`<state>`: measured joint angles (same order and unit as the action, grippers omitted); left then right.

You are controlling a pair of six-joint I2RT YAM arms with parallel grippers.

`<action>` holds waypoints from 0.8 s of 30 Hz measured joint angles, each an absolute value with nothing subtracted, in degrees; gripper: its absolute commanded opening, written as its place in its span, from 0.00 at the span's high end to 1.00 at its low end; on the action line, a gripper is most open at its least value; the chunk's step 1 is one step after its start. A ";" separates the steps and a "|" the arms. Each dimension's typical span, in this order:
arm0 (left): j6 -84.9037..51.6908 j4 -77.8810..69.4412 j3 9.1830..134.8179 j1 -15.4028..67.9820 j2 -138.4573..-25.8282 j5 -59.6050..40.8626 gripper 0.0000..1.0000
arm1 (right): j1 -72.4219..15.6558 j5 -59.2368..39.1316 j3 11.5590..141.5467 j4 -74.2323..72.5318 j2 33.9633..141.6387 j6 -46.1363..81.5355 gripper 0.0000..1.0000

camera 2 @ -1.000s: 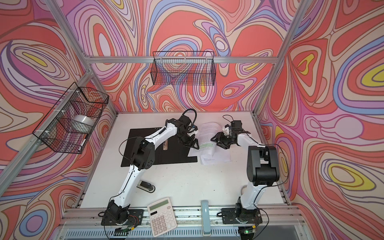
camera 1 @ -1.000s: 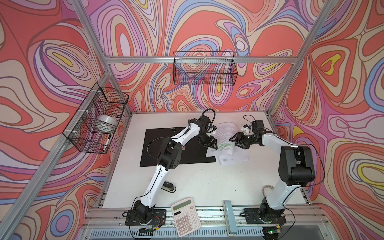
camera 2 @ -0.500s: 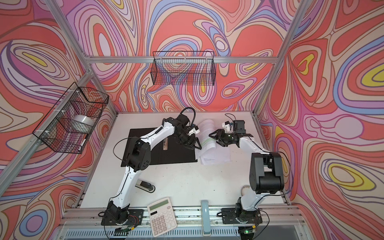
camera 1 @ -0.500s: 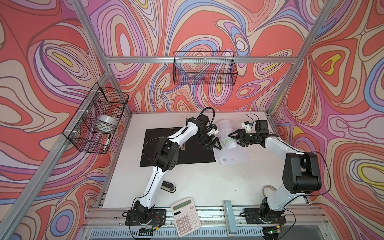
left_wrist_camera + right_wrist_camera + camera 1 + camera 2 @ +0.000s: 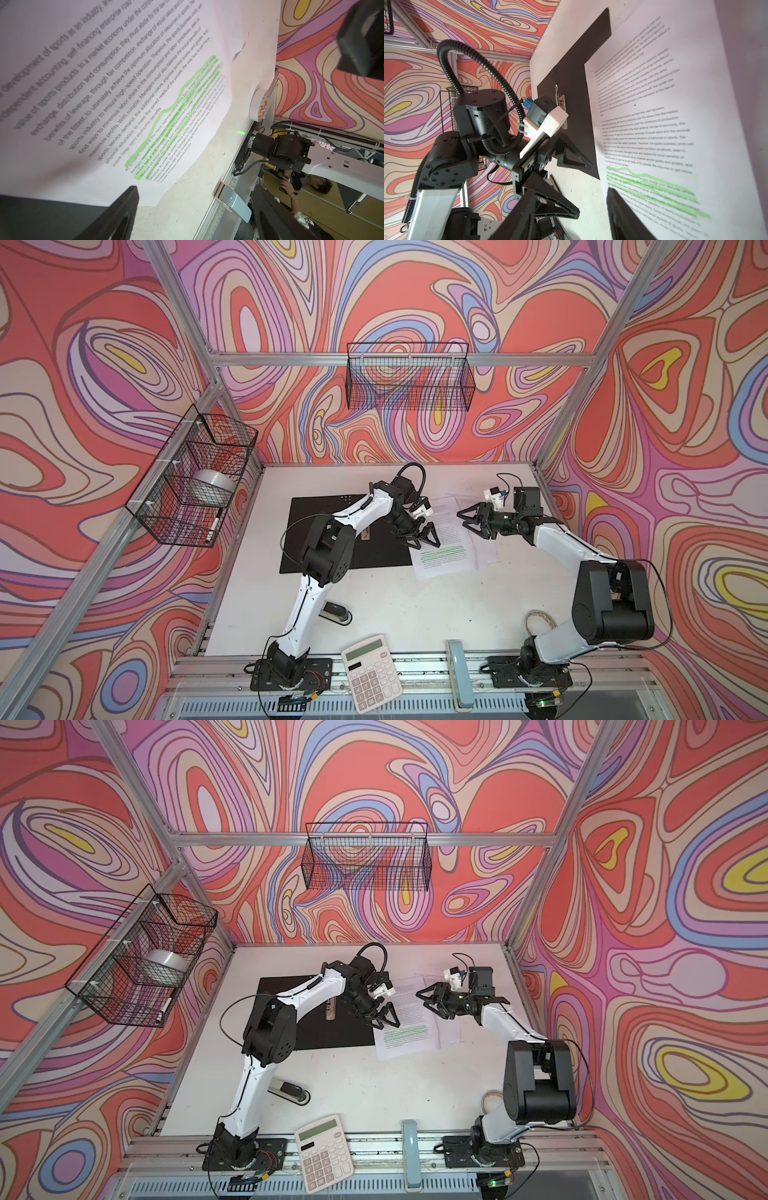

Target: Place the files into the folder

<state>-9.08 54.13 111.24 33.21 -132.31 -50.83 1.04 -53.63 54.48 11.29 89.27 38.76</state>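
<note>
A white table point(image 5: 415, 614) stands inside walls of swirling red, pink and lilac bands. Well left of the folder, a wire basket point(image 5: 166, 510) on the side wall holds a pale bowl and a pen point(image 5: 212, 526). The folder point(image 5: 382, 558) lies open and flat on the table, black inside up, with its metal clip point(image 5: 365, 534) on the spine. Behind the folder, a second wire basket point(image 5: 409, 377) hangs on the back wall.

The left arm rises from the near rail, bends at the elbow above the folder and reaches across it. The left end effector point(image 5: 426, 545) hangs at the folder's right edge, fingers spread wide with nothing between them. The files point(image 5: 446, 562) lie flat just right of the folder, and the top sheet with the green band laps over that edge. Further right of the folder, the right arm stretches in low. The right end effector point(image 5: 465, 519) is above the files, fingers parted and gripping nothing.
</note>
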 measured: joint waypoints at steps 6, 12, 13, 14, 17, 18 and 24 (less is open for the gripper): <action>-10.17 52.97 108.29 33.21 -128.22 -43.57 0.09 | 0.40 -48.51 54.94 15.09 89.25 37.06 0.38; -11.66 51.62 101.91 33.10 -122.87 -34.37 0.10 | 0.38 -35.24 59.88 24.43 92.18 31.44 0.36; -11.90 51.37 101.75 33.10 -123.11 -33.98 0.10 | 0.40 -33.93 59.90 25.02 92.90 30.85 0.36; -12.14 51.33 101.71 33.06 -123.59 -33.63 0.11 | 0.40 -32.60 59.90 25.87 93.80 30.22 0.35; -12.75 51.35 102.45 33.06 -126.08 -33.12 0.11 | 0.40 -29.65 59.90 27.94 96.77 28.34 0.35; -12.91 51.35 102.87 33.06 -127.20 -33.08 0.11 | 0.40 -29.02 59.90 28.40 97.41 27.88 0.35; -13.80 51.53 105.10 32.95 -130.19 -32.95 0.11 | 0.40 -27.16 59.90 29.54 99.85 25.50 0.35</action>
<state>-13.80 51.53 105.10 32.95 -130.19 -32.95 0.40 -27.16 59.90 29.54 99.85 25.50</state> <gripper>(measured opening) 0.894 0.648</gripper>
